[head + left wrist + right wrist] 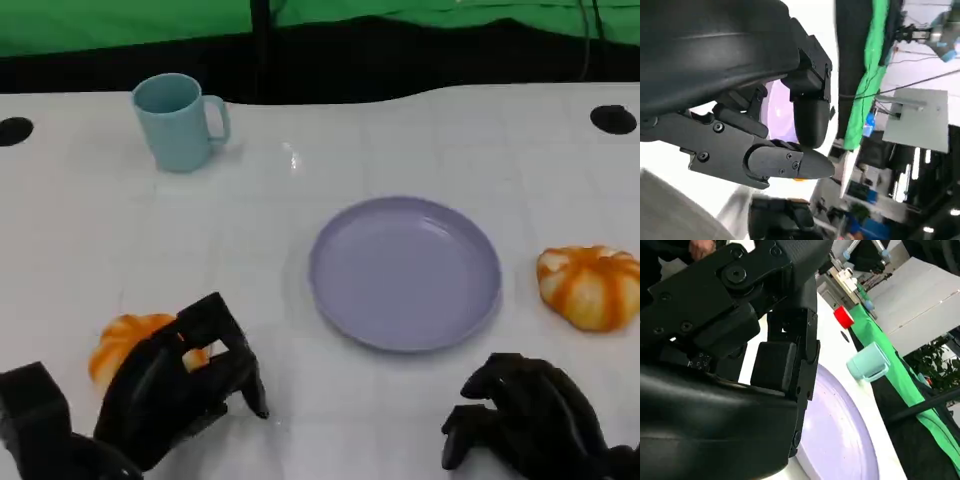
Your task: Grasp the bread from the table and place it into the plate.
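Left hand [175, 385] is over the near bread [128, 343] on the counter [300, 150], not gripping — likely light, soft; cup its sides. Plate [405, 272] sits beyond, between both hands; right hand [525, 415] is curled, holding nothing.

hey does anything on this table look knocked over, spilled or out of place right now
Nothing stands out. The blue mug stands upright, the purple plate lies flat and bare, and both orange bread rolls sit intact on the white table.

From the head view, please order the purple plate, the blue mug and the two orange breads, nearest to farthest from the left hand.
1. Left bread, under the left hand.
2. Purple plate, table centre.
3. Blue mug, far left.
4. Right bread, right edge.
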Action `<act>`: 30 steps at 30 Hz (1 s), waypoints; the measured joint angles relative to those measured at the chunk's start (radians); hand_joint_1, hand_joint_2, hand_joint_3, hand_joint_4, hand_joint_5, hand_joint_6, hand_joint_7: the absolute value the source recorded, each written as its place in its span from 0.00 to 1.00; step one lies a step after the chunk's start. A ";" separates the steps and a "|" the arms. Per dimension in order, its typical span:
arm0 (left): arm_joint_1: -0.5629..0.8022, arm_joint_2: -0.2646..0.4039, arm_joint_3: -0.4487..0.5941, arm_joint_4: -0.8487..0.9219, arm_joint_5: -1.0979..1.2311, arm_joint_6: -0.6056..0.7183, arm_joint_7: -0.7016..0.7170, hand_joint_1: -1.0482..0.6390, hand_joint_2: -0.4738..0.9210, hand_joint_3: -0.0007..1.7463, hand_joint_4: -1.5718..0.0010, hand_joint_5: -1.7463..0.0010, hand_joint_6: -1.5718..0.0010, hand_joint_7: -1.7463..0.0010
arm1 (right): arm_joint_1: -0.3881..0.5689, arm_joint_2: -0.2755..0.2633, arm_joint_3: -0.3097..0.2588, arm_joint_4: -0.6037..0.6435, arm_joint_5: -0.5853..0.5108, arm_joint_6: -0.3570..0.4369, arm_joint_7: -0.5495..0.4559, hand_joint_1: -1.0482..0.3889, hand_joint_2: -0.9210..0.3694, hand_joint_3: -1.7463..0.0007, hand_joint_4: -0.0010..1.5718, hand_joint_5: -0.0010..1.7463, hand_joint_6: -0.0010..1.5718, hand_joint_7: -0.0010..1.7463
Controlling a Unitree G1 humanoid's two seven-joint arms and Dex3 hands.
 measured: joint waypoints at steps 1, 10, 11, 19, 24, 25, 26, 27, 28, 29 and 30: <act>0.002 0.002 -0.001 -0.017 0.011 -0.008 0.013 0.26 1.00 0.15 0.63 0.00 0.63 0.27 | 0.000 0.000 0.000 0.000 0.000 0.000 0.000 0.01 0.15 1.00 0.99 0.44 1.00 0.21; 0.028 0.019 -0.015 -0.080 0.055 -0.008 0.051 0.29 1.00 0.12 0.68 0.31 0.68 0.69 | 0.000 0.001 0.001 -0.001 0.000 0.000 -0.002 0.02 0.15 1.00 0.99 0.44 1.00 0.21; 0.030 0.052 -0.020 -0.108 0.096 0.003 0.056 0.30 1.00 0.10 0.69 0.37 0.68 0.78 | 0.000 0.003 0.002 -0.002 0.000 0.000 -0.004 0.02 0.15 1.00 0.99 0.44 1.00 0.21; 0.007 0.256 -0.040 -0.314 0.310 0.066 0.126 0.31 1.00 0.03 0.72 0.57 0.66 0.98 | 0.005 0.003 0.006 -0.004 -0.001 0.001 -0.009 0.01 0.15 1.00 1.00 0.44 1.00 0.22; 0.011 0.322 -0.059 -0.386 0.474 0.068 0.192 0.26 1.00 0.03 0.73 0.71 0.71 1.00 | 0.005 0.004 0.006 -0.004 -0.001 0.001 -0.007 0.01 0.15 1.00 1.00 0.43 1.00 0.21; 0.012 0.349 -0.069 -0.407 0.532 0.070 0.200 0.25 1.00 0.03 0.72 0.76 0.73 1.00 | 0.005 0.004 0.005 -0.004 -0.001 0.001 -0.006 0.01 0.15 1.00 1.00 0.43 1.00 0.21; 0.012 0.378 -0.078 -0.429 0.586 0.073 0.209 0.25 1.00 0.03 0.72 0.79 0.74 1.00 | 0.004 0.003 0.005 -0.002 0.000 0.001 -0.004 0.01 0.15 1.00 1.00 0.43 1.00 0.20; 0.012 0.401 -0.081 -0.444 0.622 0.074 0.213 0.24 1.00 0.02 0.71 0.85 0.75 1.00 | 0.004 0.003 0.004 0.000 0.000 0.000 -0.001 0.01 0.15 1.00 1.00 0.43 1.00 0.20; 0.013 0.417 -0.084 -0.463 0.665 0.082 0.216 0.24 1.00 0.02 0.71 0.89 0.76 1.00 | 0.004 0.002 0.003 0.001 0.000 -0.001 0.004 0.01 0.15 1.00 1.00 0.43 1.00 0.20; 0.015 0.436 -0.093 -0.489 0.725 0.097 0.223 0.24 1.00 0.02 0.71 0.93 0.78 1.00 | 0.004 0.002 0.003 0.003 0.000 -0.001 0.008 0.01 0.15 1.00 1.00 0.43 1.00 0.21; 0.017 0.452 -0.098 -0.514 0.774 0.112 0.228 0.23 1.00 0.02 0.72 0.94 0.80 1.00 | 0.004 0.002 0.002 0.005 0.000 -0.001 0.009 0.01 0.15 1.00 1.00 0.43 1.00 0.21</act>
